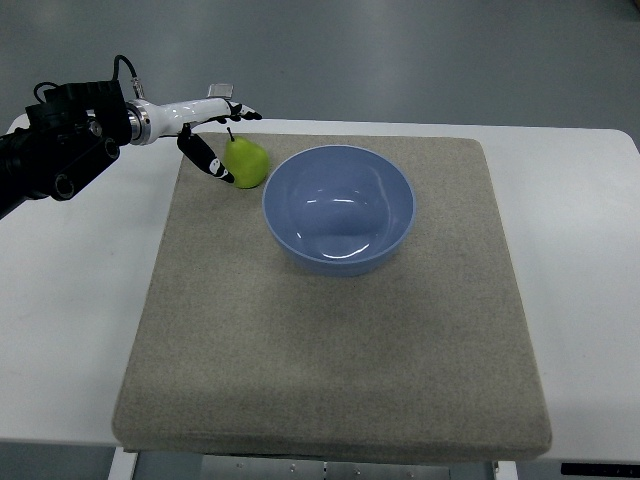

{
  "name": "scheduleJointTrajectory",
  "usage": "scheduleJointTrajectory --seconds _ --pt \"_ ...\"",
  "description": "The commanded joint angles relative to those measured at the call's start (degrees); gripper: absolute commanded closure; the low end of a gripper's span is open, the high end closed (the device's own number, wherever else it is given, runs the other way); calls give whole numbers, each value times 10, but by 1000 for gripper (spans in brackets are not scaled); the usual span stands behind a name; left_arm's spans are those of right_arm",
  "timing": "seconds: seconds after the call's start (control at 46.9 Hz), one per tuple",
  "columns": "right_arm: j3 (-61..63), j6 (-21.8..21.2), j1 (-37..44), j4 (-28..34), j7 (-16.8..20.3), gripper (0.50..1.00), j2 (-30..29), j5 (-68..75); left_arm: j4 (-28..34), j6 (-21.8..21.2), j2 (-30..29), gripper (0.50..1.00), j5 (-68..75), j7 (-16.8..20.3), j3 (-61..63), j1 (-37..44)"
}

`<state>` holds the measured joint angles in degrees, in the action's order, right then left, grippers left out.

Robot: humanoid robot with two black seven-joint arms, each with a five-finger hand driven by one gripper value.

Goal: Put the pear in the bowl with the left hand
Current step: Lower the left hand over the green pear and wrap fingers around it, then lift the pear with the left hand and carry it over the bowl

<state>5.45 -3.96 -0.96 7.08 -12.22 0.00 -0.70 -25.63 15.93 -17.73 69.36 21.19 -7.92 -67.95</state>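
Reaching in from the left edge, the left hand sits at the far left corner of the mat, its white fingers with black tips spread apart around the pear. The upper fingers stretch out past the fruit's stem on its far side, while the thumb angles down along its left flank, its tip right against the green skin. Whether the upper fingers actually touch the pear I cannot tell; the hand looks open around it rather than clamped.

The pear lies between those fingers, resting on the mat, yellow-green, with its dark stem pointing away toward the far edge. It is outside the bowl, just beside the rim on the hand's side.

Immediately beyond the pear from the hand stands the blue bowl, upright and with nothing inside it, light glinting on its inner wall.

Under all of this spreads a grey-beige felt mat, roughly square, which lies on the white worktop. Behind the hand, the black wrist and forearm run back off the left side, over the worktop's far left corner.
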Motion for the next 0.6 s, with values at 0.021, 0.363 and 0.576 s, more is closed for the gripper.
scheduleJointTrajectory --seconds 0.021,0.363,0.576 --pt "0 0 0 0 0 574 0 0 8 -1 7 525 0 -1 7 0" --pt "0 0 0 0 0 574 0 0 14 -3 18 525 0 -1 7 10" --pt "0 0 0 0 0 574 0 0 14 -14 18 653 2 -1 11 13"
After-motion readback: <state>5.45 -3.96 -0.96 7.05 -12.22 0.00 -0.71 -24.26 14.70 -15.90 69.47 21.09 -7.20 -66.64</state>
